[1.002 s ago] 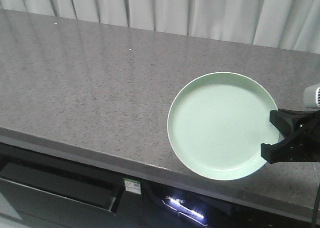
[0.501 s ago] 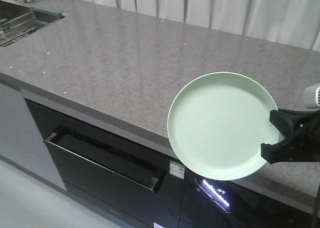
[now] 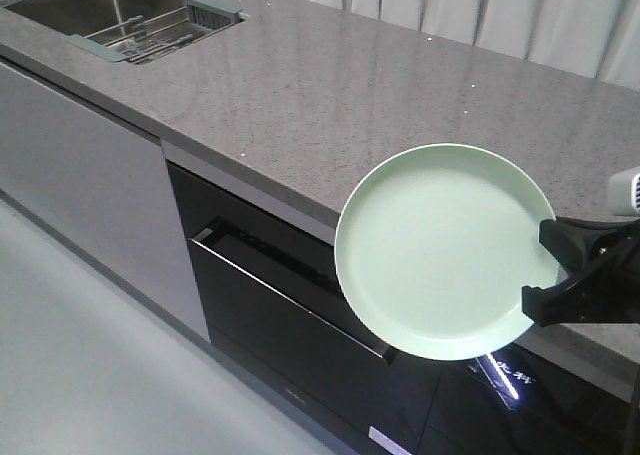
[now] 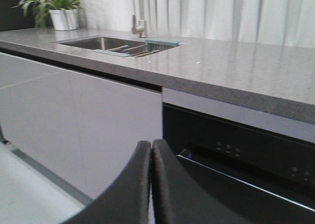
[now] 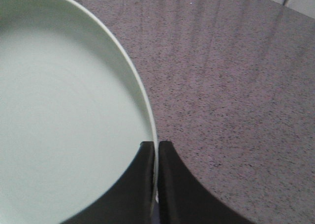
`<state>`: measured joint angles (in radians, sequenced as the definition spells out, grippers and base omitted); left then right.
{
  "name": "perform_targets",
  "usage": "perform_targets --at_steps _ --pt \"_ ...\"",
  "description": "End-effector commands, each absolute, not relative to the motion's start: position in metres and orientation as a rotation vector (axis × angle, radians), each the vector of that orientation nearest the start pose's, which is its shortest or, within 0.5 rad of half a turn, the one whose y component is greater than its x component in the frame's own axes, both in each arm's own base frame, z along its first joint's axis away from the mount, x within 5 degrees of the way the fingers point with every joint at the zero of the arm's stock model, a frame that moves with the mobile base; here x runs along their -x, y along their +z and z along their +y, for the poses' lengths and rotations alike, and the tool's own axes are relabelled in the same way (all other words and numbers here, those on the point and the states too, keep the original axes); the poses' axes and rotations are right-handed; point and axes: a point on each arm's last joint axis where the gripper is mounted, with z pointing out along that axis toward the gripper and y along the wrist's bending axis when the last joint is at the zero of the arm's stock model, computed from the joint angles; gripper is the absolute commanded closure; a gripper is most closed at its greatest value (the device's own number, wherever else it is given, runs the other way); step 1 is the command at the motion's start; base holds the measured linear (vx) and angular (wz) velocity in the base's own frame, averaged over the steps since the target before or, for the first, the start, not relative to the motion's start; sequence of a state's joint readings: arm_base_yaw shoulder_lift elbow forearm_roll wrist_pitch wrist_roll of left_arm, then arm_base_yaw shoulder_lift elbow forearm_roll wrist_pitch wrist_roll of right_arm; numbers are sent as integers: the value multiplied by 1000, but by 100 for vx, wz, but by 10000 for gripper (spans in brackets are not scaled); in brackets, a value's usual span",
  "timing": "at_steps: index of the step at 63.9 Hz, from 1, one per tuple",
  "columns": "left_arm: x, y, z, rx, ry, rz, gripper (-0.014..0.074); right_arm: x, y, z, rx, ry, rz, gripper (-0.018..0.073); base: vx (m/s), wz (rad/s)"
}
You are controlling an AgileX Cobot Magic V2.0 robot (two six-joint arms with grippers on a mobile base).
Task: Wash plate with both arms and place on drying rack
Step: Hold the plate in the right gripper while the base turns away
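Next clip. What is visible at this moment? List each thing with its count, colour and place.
plate: one, pale mint green, held by its right rim, overlapping the counter's front edge in the front view
countertop: one, speckled grey, long
sink: one, steel, sunk in the countertop's far end
drying rack: one, steel rods with grey-blue ends, at the sink
faucet: one, steel, behind the sink
potted plant: one, green in a white pot, beyond the sink
curtains: white, behind the countertop
appliance: one, black, under the countertop
cabinet front: pale grey, below the sink
left tool: one, black, shut, empty
right tool: one, black, shut on the plate's rim
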<state>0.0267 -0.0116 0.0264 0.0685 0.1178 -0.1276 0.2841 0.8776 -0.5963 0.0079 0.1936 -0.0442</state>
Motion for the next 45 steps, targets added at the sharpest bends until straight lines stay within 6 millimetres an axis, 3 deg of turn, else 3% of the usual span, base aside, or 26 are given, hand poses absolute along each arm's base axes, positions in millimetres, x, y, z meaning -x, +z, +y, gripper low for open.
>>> perform_targets --at_steps 1,45 --pt "-56 194 2 80 -34 1547 602 -178 322 51 305 161 1819 568 -9 34" --pt "-56 194 2 80 -34 1547 602 -178 322 51 305 161 1819 568 -9 35"
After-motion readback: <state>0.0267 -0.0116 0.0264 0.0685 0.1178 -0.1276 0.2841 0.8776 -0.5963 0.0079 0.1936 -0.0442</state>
